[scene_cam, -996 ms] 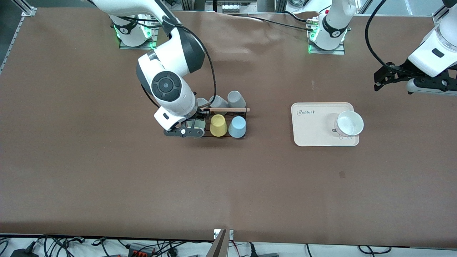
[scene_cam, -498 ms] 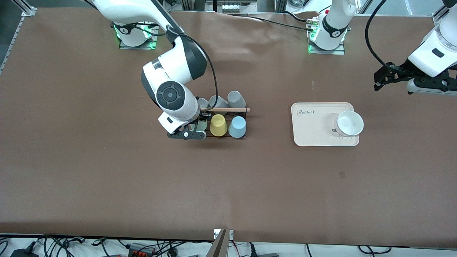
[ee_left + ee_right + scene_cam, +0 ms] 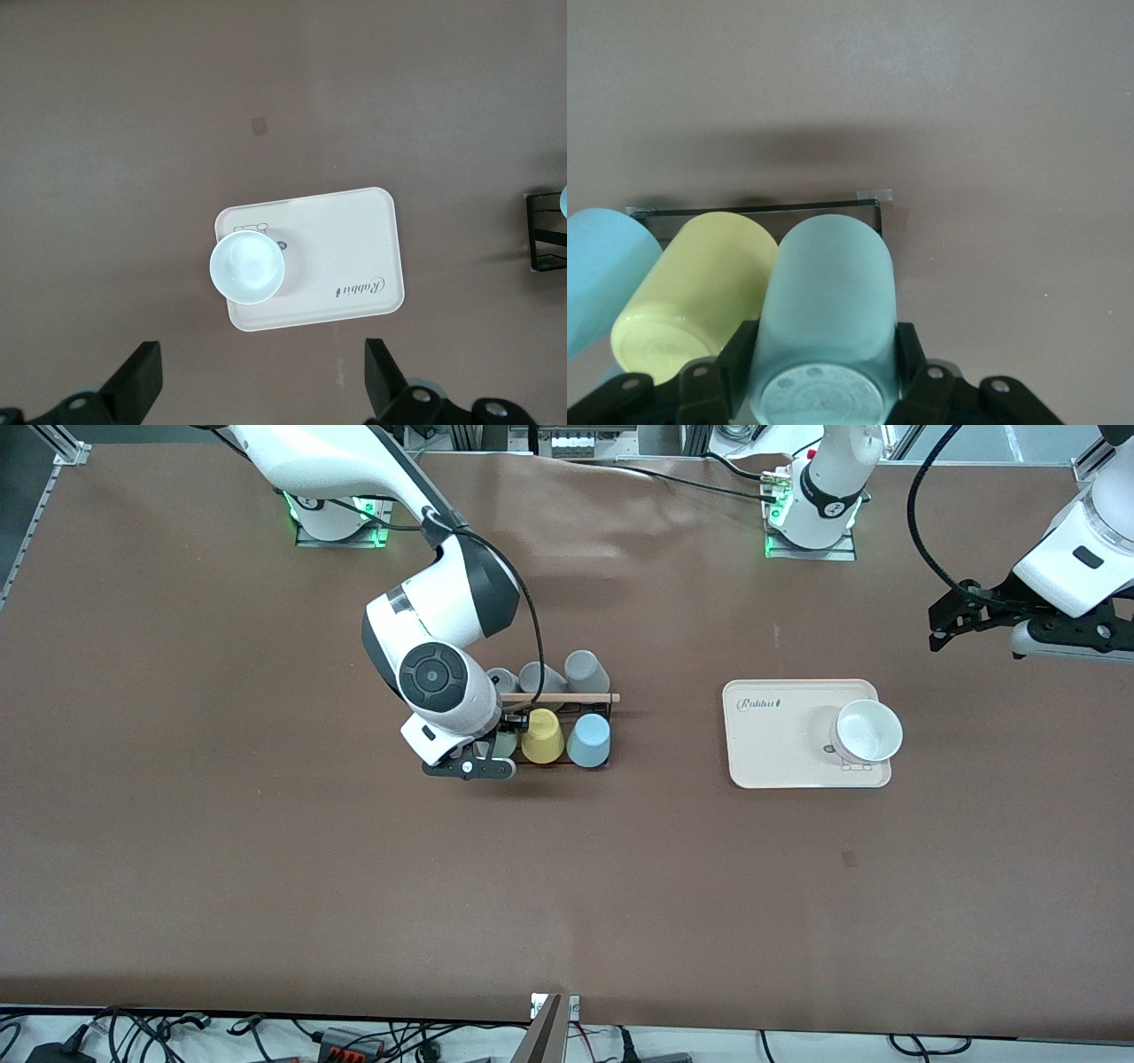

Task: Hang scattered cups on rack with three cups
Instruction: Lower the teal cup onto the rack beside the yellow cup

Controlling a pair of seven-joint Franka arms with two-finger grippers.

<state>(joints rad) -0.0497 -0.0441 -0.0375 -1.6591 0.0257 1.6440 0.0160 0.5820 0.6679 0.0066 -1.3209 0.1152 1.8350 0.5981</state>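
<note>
My right gripper is shut on the pale mint green cup, holding it at the black wire rack, at the rack's end toward the right arm. The mint cup lies beside the yellow cup, mostly hidden under the wrist. The light blue cup hangs beside the yellow one under the wooden rod. The right wrist view shows the yellow cup, the light blue cup and the rack's wire. Whether the mint cup sits on a peg is hidden. My left gripper waits open and empty.
Three grey cups hang on the rack's row farther from the front camera. A beige tray with a white bowl lies toward the left arm's end; the left wrist view shows the tray, the bowl and its open gripper.
My right gripper has moved with the mint cup a little way down. The left arm has not moved.
</note>
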